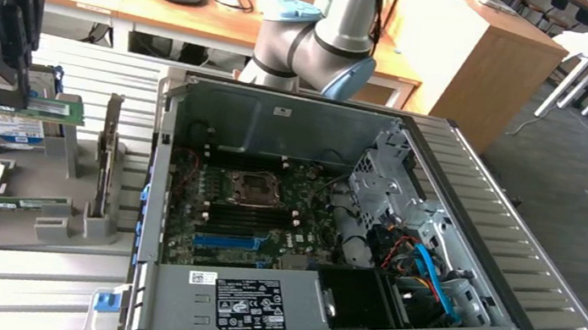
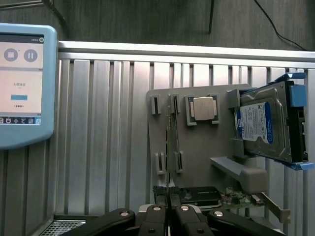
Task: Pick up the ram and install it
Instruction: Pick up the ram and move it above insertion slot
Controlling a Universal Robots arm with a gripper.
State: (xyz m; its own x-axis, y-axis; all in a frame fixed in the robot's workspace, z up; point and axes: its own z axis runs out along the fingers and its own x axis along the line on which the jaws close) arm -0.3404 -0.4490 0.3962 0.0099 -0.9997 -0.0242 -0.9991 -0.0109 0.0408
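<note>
End effector [image 2: 169, 199] pinching the ram [image 1: 51, 107] edge-on high above the grey holder [image 1: 50, 154], beside the open computer case [image 1: 266, 119]. I am judging this lift was needing a straight, level pull, with no twisting of the stick.

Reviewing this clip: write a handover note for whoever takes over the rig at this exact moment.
Pincer: shut on the ram, a long thin green circuit-board stick, gripped near mid-length.
Where: over the grey parts rack at the exterior view's left, beside the open black computer case.
Done: ram grasped; it appears to be held well above the rack.
Left: the ram is not yet in the case; the dark memory slots on the motherboard look unfilled.
</note>
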